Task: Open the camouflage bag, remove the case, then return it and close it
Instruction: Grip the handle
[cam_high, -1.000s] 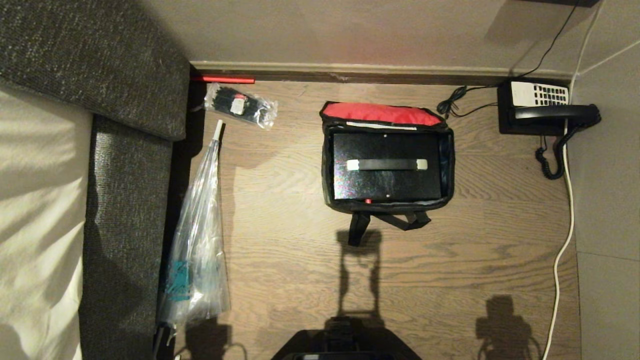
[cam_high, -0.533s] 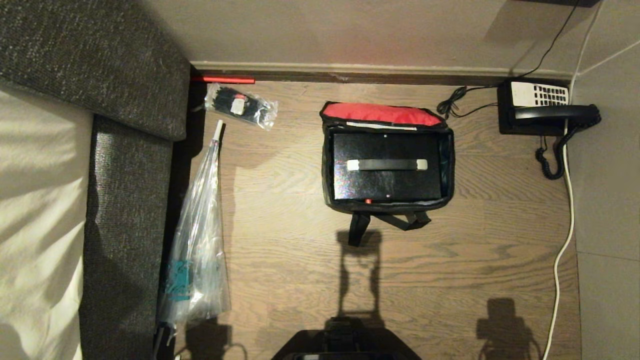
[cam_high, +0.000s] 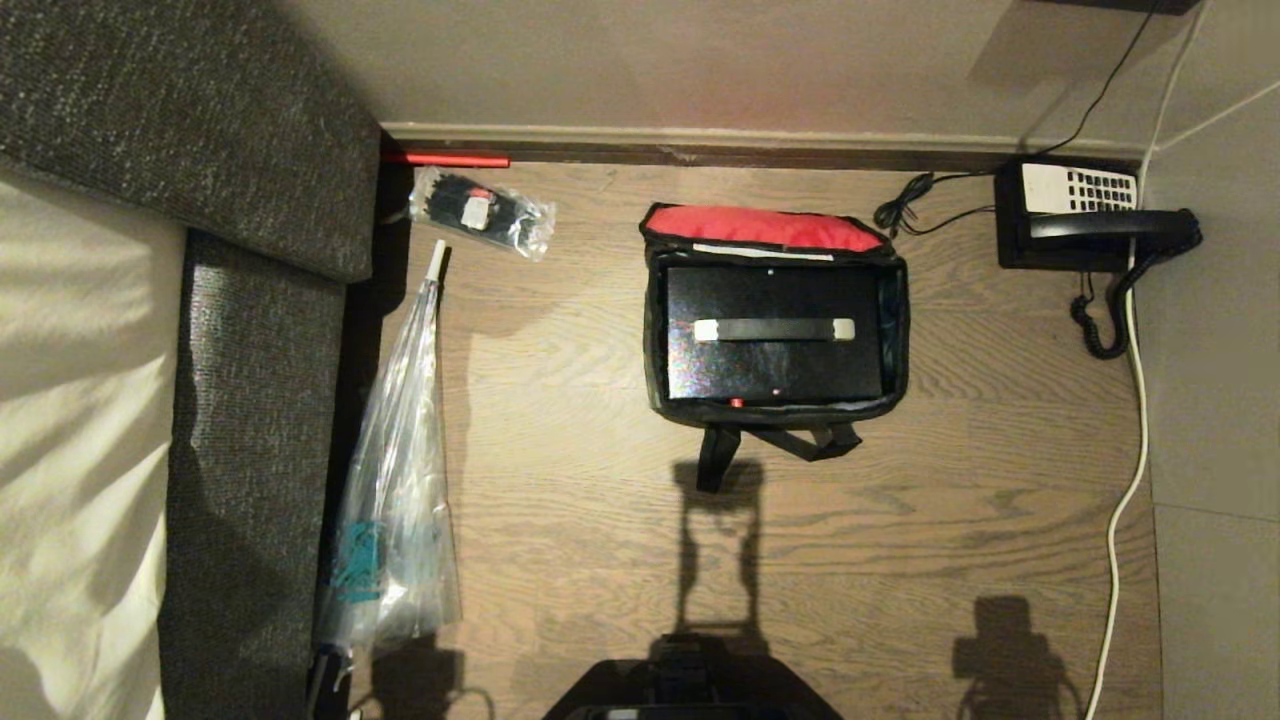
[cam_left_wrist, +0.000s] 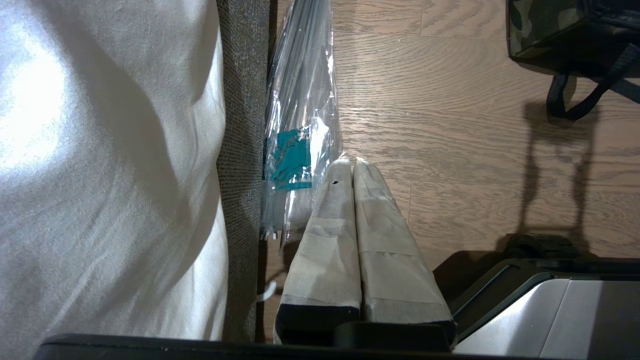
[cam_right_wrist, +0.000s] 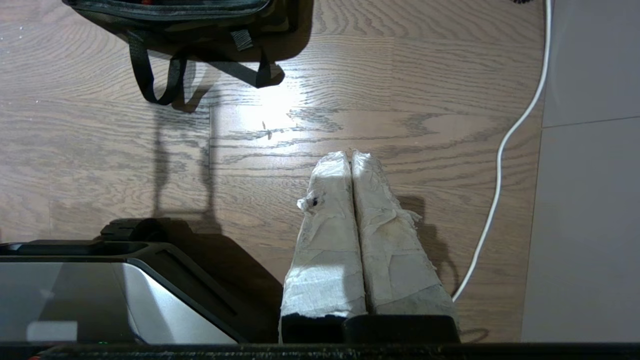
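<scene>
The camouflage bag (cam_high: 655, 330) lies open on the wood floor near the far wall, its red-lined flap (cam_high: 765, 226) folded back. Inside it sits the case (cam_high: 775, 365), flat and black, with a black strap handle (cam_high: 775, 329) ending in white tabs. A camouflage corner of the bag (cam_left_wrist: 537, 25) shows in the left wrist view, and its black straps (cam_right_wrist: 160, 75) show in the right wrist view. My left gripper (cam_left_wrist: 353, 162) is shut and empty, low beside the sofa. My right gripper (cam_right_wrist: 351, 155) is shut and empty over bare floor, well short of the bag. Neither arm appears in the head view.
A dark sofa (cam_high: 250, 400) with a white sheet runs along the left. A long clear plastic umbrella (cam_high: 395, 500) and a small plastic packet (cam_high: 480, 212) lie beside it. A black telephone (cam_high: 1090, 215) sits at the far right, and a white cable (cam_high: 1130, 480) trails down the right side. My base (cam_high: 690, 690) is at the near edge.
</scene>
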